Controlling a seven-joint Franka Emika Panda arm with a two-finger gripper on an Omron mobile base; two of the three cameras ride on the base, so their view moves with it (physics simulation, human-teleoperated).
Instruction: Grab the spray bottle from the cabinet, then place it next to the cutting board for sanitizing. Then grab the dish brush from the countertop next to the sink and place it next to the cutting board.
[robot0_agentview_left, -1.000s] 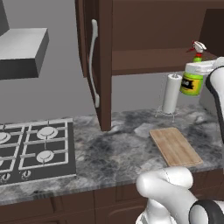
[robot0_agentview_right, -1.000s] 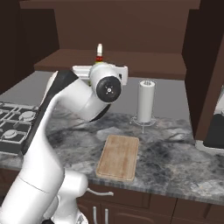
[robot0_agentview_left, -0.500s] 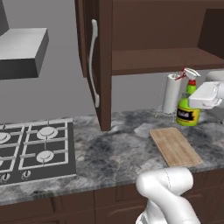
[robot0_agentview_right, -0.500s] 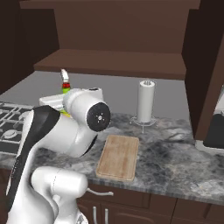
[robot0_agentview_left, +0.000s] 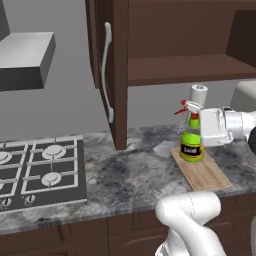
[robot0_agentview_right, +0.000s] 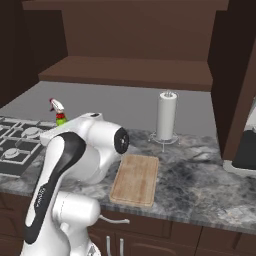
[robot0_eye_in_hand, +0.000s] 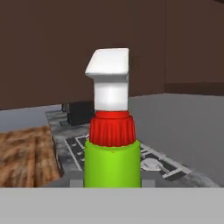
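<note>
The spray bottle (robot0_agentview_left: 191, 142) is green with a yellow label and a red-and-white nozzle. It stands upright with my gripper (robot0_agentview_left: 202, 133) shut on its body from the right. It hangs low over the countertop (robot0_agentview_left: 130, 175), by the far left end of the tan cutting board (robot0_agentview_left: 205, 172). I cannot tell whether its base touches anything. Its nozzle (robot0_agentview_right: 56, 107) pokes out from behind my arm in the right base view. The bottle (robot0_eye_in_hand: 112, 148) is close up in the hand view, with the cutting board (robot0_eye_in_hand: 24, 153) to its left. The cabinet (robot0_agentview_left: 120, 75) stands open. The dish brush and sink are out of view.
A white paper towel roll (robot0_agentview_right: 166, 116) stands behind the cutting board (robot0_agentview_right: 136, 179). A gas stove (robot0_agentview_left: 40, 170) lies to the left under a grey range hood (robot0_agentview_left: 25, 60). The cabinet door's pale handle (robot0_agentview_left: 106, 70) faces the stove. A dark appliance (robot0_agentview_right: 246, 150) sits at the far right.
The gripper has brought the spray bottle down from shelf height and to the left, to just above the counter by the cutting board. Its grip is unchanged.
</note>
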